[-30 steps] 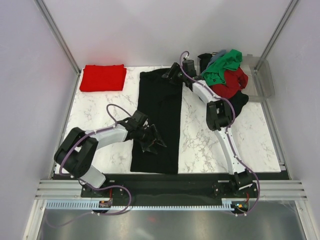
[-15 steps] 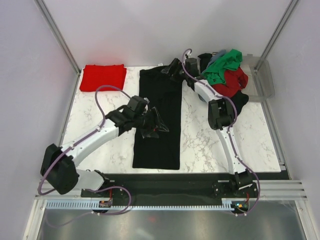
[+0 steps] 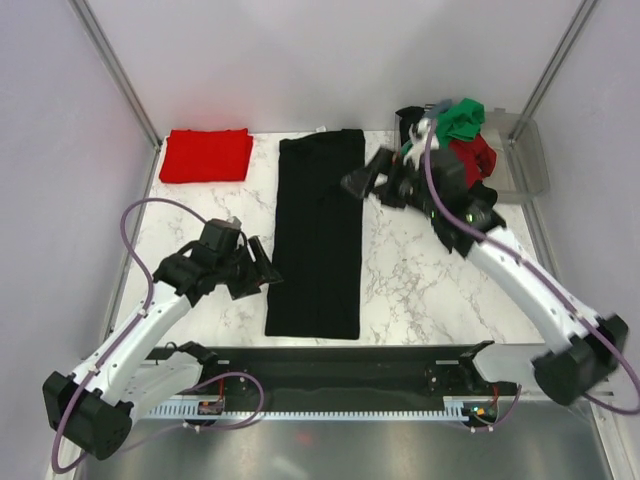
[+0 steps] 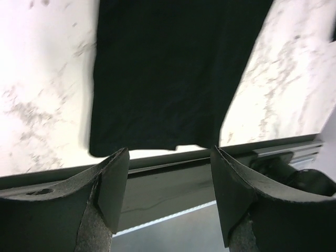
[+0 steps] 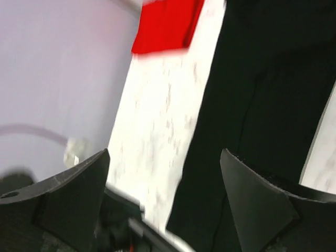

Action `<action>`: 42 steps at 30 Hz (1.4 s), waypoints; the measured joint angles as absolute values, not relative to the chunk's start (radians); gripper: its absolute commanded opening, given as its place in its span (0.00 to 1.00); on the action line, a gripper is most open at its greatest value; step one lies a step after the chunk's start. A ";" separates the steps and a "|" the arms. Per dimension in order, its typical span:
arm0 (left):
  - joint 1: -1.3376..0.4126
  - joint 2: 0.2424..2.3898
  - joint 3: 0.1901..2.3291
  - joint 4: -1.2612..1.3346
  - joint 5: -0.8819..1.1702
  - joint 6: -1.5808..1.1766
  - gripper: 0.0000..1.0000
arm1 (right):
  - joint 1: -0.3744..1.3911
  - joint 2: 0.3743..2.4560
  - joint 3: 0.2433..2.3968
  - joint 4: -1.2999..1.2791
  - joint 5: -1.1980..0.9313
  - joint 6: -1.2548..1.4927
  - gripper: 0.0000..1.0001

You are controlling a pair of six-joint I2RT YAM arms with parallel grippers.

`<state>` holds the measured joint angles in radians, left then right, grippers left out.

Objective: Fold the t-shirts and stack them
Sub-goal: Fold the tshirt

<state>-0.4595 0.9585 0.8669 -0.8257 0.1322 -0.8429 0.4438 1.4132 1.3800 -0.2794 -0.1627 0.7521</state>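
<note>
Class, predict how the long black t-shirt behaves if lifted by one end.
Probably floppy: the black t-shirt lies flat in a thin strip, so it would likely drape and unfold. Pushed, it would probably wrinkle.

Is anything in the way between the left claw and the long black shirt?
No, nothing that I can see. The left gripper is open, right beside the left edge of the black shirt, with only bare table around it.
</note>
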 measured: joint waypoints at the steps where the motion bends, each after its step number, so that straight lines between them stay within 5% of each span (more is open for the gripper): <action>1: -0.459 0.941 0.838 -0.829 0.132 -0.841 0.70 | 0.501 1.318 1.279 -0.278 -0.141 0.757 0.92; 8: -0.459 0.876 0.657 -0.819 0.140 -0.837 0.68 | 0.746 1.082 0.696 -0.413 -0.071 0.889 0.85; 14: -0.459 0.821 0.594 -0.780 0.160 -0.842 0.67 | 0.817 0.967 0.422 -0.364 -0.105 1.016 0.74; 34: -0.534 0.943 0.448 -0.676 0.160 -0.944 0.59 | 0.965 1.197 0.356 -0.016 -0.110 1.132 0.36; 42: -0.559 0.961 0.404 -0.641 0.154 -0.964 0.42 | 0.965 1.211 0.356 -0.007 -0.103 1.124 0.24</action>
